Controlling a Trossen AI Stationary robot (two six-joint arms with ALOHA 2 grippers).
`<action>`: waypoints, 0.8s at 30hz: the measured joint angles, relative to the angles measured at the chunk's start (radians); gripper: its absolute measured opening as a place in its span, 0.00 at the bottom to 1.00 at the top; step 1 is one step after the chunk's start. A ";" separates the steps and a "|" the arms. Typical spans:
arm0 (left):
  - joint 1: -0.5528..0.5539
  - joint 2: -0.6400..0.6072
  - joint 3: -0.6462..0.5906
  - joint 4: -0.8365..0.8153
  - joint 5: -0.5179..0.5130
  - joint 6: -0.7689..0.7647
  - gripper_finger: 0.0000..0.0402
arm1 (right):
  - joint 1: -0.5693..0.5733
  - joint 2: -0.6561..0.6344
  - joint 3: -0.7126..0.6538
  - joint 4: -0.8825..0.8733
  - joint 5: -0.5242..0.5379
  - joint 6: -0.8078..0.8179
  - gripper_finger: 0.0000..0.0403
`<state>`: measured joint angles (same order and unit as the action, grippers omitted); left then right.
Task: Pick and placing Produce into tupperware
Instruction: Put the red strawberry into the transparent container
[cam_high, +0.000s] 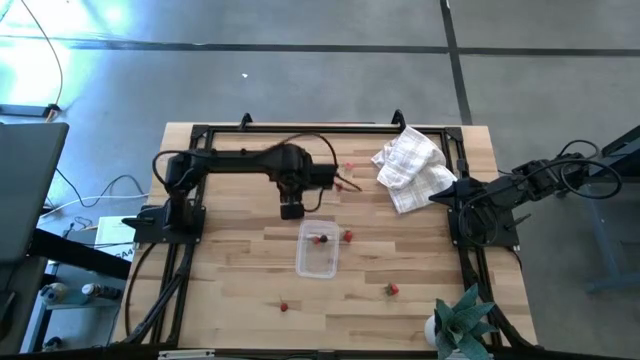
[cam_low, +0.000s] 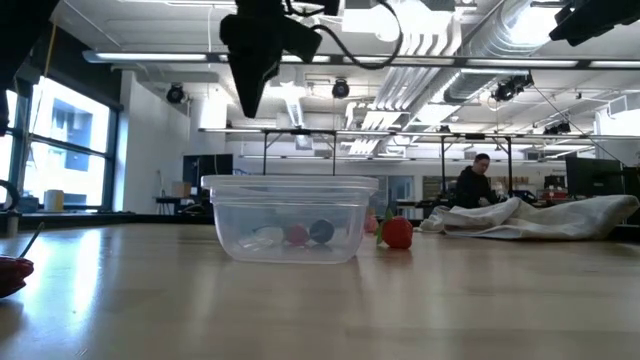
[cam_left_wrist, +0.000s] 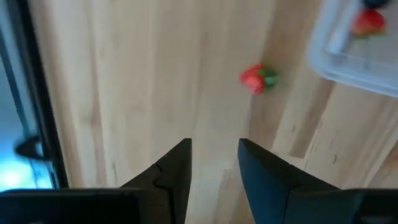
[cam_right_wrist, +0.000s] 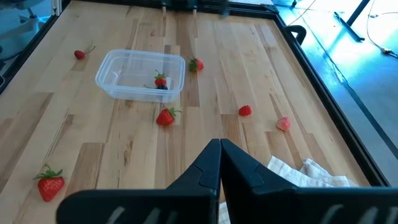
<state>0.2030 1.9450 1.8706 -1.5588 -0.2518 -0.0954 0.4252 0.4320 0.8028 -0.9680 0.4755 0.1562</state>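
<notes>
Wooden table (cam_high: 420, 260), tupperware (cam_high: 318, 249) just beside left gripper (cam_high: 291, 210)

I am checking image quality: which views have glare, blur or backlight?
High view: bright glare on the floor beyond the table. Low view: the left gripper is a backlit silhouette above the tupperware. Left wrist view: the strawberry is soft and blurred. Right wrist view: even light, fairly sharp.

It was a large open lab or workshop, shown by exposed ceiling ducts (cam_low: 520, 40), polished concrete floor (cam_high: 300, 70), distant workbenches (cam_low: 300, 190), and a person (cam_low: 472, 185) seated far right.
</notes>
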 joint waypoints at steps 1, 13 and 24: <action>0.011 -0.005 0.000 -0.014 -0.012 -0.035 0.30 | 0.000 0.000 0.000 0.000 0.000 0.000 0.00; 0.115 -0.202 -0.478 0.294 0.205 -0.594 0.30 | 0.000 0.000 0.000 0.000 0.000 0.000 0.00; 0.107 -0.190 -0.567 0.719 0.285 -0.766 0.30 | 0.000 0.000 0.000 0.000 0.000 0.000 0.00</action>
<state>0.3096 1.7546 1.3033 -0.8397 0.0332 -0.8612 0.4252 0.4317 0.8028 -0.9680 0.4755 0.1562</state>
